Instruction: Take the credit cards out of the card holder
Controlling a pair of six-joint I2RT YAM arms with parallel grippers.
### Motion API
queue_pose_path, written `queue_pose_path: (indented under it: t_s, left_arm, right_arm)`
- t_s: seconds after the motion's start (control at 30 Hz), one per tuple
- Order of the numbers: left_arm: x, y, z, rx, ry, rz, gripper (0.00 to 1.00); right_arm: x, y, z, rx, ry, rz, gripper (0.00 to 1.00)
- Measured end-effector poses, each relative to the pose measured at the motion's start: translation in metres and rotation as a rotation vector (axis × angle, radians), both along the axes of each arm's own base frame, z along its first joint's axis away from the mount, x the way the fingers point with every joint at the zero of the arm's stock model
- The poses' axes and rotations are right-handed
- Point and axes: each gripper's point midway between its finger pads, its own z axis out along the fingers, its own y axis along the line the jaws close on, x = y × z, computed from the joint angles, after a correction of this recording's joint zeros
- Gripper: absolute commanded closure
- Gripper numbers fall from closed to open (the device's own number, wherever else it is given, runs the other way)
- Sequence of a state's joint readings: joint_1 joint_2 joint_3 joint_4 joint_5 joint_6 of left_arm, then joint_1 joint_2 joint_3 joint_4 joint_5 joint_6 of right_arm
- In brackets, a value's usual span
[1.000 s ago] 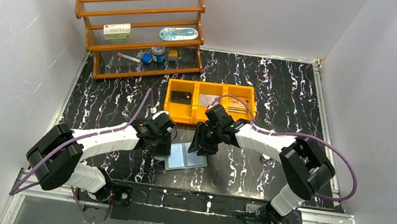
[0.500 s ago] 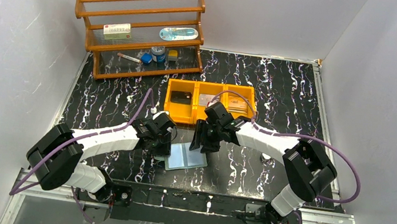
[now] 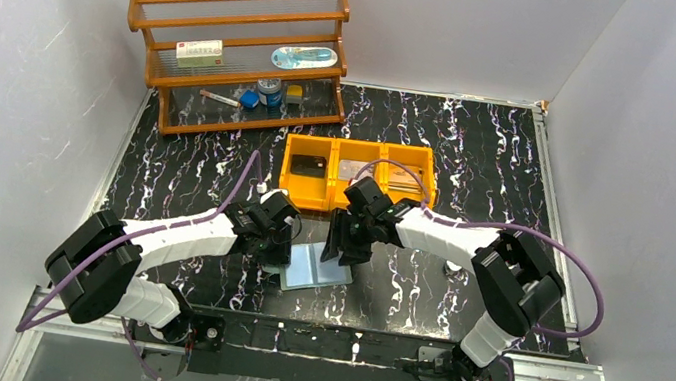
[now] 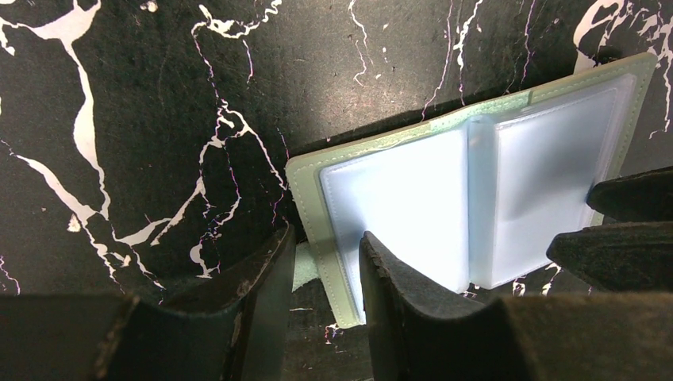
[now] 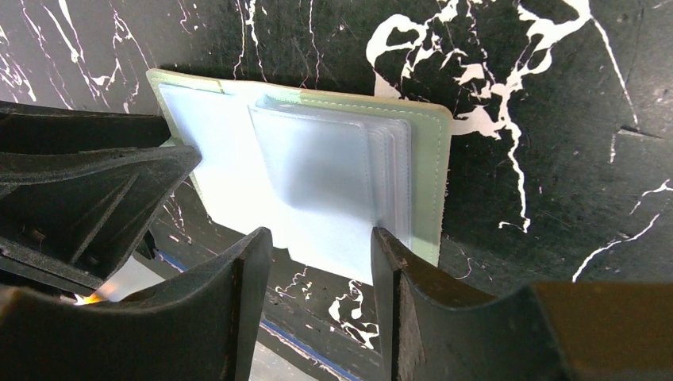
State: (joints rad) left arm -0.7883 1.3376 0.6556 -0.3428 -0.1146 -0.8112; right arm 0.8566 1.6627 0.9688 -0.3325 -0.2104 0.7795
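The card holder (image 3: pixel 317 268) lies opened flat on the black marbled table, pale green with milky sleeves (image 4: pixel 444 198) (image 5: pixel 317 182). My left gripper (image 3: pixel 279 251) (image 4: pixel 325 242) is open and straddles the holder's left edge, its inner finger (image 4: pixel 397 286) over the cover. Over the stacked sleeves on the holder's right half, my right gripper (image 3: pixel 338 249) (image 5: pixel 317 238) hangs open with nothing between its jaws. Credit cards show in the orange bin (image 3: pixel 362 146): a silvery one (image 3: pixel 354 171) in the middle compartment and a tan one (image 3: pixel 404 180) in the right. Whether the sleeves hold cards I cannot tell.
The orange bin sits just behind both grippers, with a dark object (image 3: pixel 309 166) in its left compartment. A wooden rack (image 3: pixel 238 54) with small items stands at the back left. White walls close in both sides.
Both grippers stay at the card holder. The right arm's elbow has drifted slightly left; the holder has not moved.
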Motion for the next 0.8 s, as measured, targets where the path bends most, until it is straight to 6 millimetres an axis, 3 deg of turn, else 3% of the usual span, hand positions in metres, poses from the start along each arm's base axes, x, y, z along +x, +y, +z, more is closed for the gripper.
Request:
queue_pose_path:
  t_s: [0.23,0.8]
  left_arm:
    - [0.0,0.0,0.0,0.0,0.002,-0.001,0.67]
    - [0.0,-0.001,-0.001,0.001,0.01,-0.006,0.69]
  right_arm:
    - [-0.001,0.006,0.0,0.002,0.002,0.014,0.41]
    - [-0.016,0.059,0.006,0.229,0.118,0.084,0.4]
